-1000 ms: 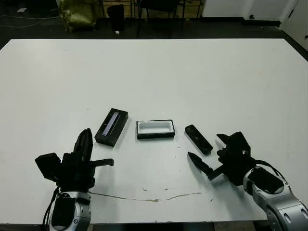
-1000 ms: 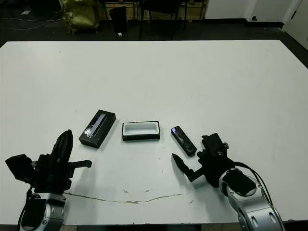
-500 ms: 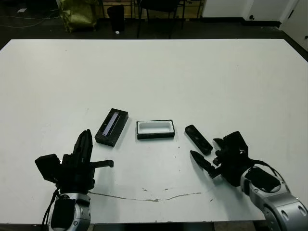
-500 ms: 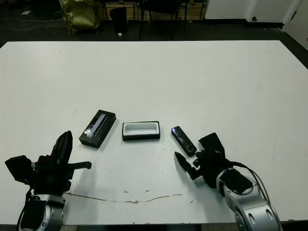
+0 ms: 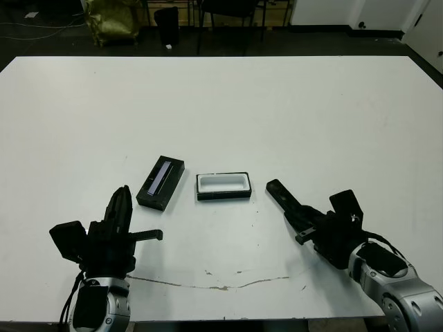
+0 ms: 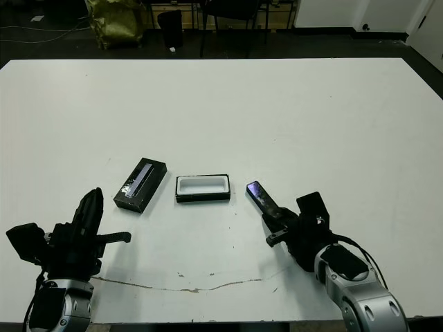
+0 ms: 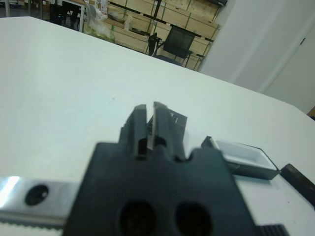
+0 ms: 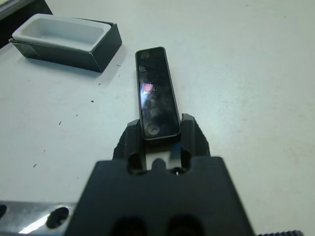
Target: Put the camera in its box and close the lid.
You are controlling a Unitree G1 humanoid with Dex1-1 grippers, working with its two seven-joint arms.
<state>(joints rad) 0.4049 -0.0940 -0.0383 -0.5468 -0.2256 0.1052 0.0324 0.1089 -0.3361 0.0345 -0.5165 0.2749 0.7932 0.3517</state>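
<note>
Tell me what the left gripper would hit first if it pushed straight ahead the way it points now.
Most likely nothing on the table: the left gripper points about level, high enough to pass over the lid, which the left wrist view shows beyond the fingertips. Depth is hard to judge.

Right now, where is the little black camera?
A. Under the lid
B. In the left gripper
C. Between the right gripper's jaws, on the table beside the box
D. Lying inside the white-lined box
C: the right wrist view shows the camera with its near end between the jaws of the right gripper, lying on the table, apart from the empty box.
</note>
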